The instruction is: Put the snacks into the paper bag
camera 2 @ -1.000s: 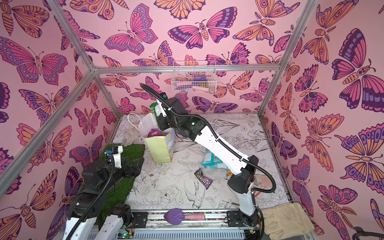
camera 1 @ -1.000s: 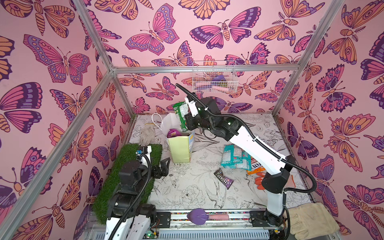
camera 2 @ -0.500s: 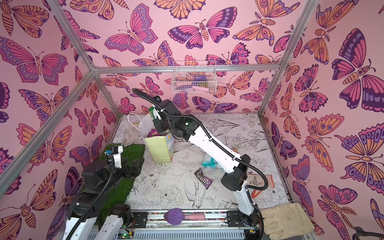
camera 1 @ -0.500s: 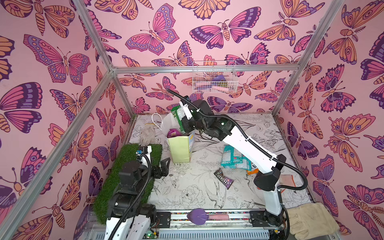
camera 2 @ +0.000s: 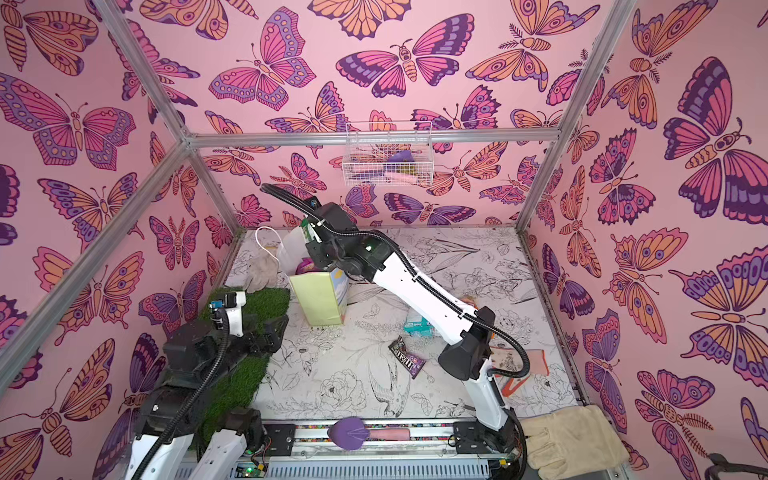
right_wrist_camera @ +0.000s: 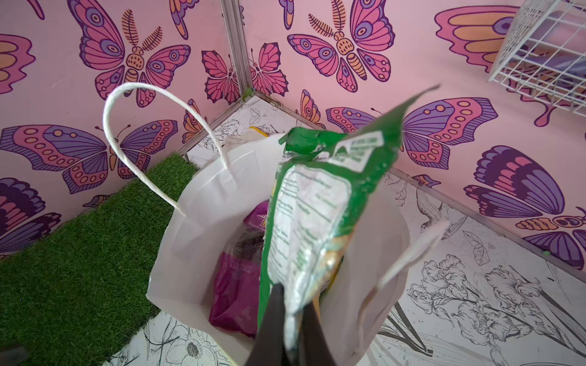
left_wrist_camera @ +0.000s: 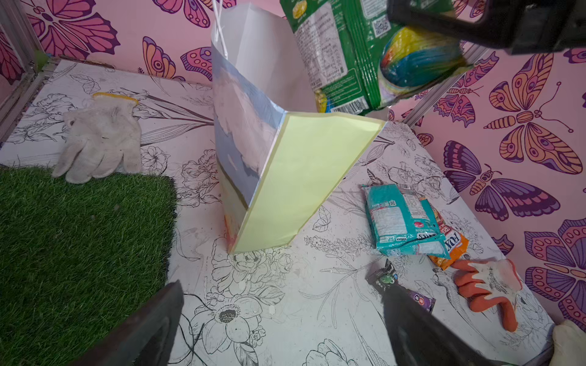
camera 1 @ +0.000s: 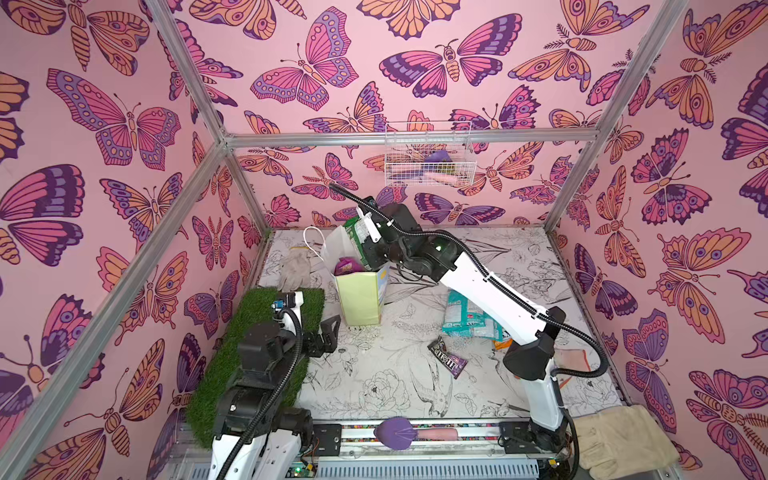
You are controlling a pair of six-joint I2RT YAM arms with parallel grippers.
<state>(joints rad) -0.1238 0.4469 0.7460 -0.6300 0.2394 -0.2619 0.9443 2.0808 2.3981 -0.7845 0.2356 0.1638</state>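
The paper bag (camera 1: 359,301) (camera 2: 320,301) (left_wrist_camera: 304,177) stands upright at the back left, its white inside (right_wrist_camera: 203,221) open. A purple pouch (right_wrist_camera: 234,285) (camera 1: 347,266) lies in it. My right gripper (right_wrist_camera: 290,329) (camera 1: 365,249) is shut on a green packet (right_wrist_camera: 310,221) (left_wrist_camera: 348,54) that hangs over the bag's mouth, its lower end inside the rim. On the table to the right lie teal packets (camera 1: 467,318) (left_wrist_camera: 399,218), an orange Fox's bag (left_wrist_camera: 452,244) and a dark M&M's packet (camera 1: 449,357) (camera 2: 407,356). My left gripper (left_wrist_camera: 282,317) (camera 1: 328,332) is open and empty, low in front of the bag.
A green grass mat (camera 1: 257,357) covers the left side. A grey-white glove (left_wrist_camera: 98,142) lies behind it. An orange-and-grey glove (left_wrist_camera: 488,285) lies beside the Fox's bag. A white wire basket (camera 1: 428,160) hangs on the back wall. A pale glove (camera 1: 619,440) sits at the front right corner.
My right arm has moved a little left and down, keeping the green packet over the bag's opening. The left arm has not moved.
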